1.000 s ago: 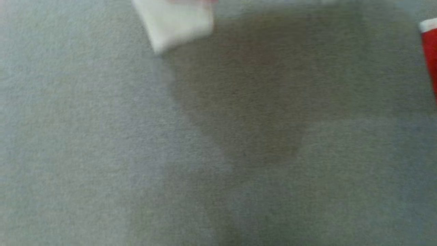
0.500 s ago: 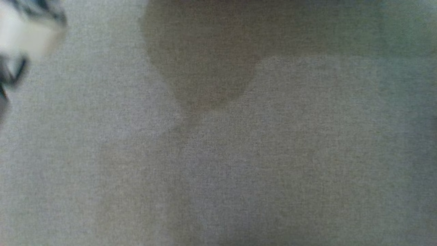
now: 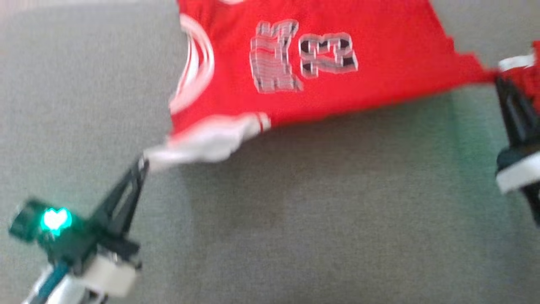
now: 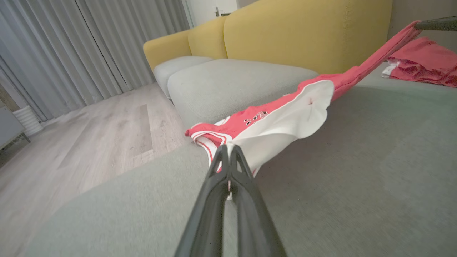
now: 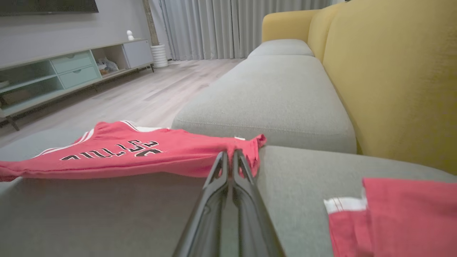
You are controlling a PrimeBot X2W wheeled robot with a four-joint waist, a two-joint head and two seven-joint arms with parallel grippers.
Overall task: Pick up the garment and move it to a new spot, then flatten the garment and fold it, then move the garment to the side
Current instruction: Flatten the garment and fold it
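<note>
Swung down into view since a second ago: the limp, light-looking garment [image 3: 320, 84] at 12 o'clock over the sofa seat [image 3: 295, 219], left gripper [image 3: 142, 164] and right gripper [image 3: 500, 81] pinching its corners, sensible holds.

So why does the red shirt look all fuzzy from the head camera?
Head view: the shirt is smeared, lettering jagged, soft shadow under it on the sofa. Left wrist view: floor blurry at the edge. Right wrist view: crisp lettering.

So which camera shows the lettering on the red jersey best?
The right wrist view: the lettering on the jersey is sharp there, though slanted. The head view has it face-on but blurred; the left wrist view catches just a scrap.
</note>
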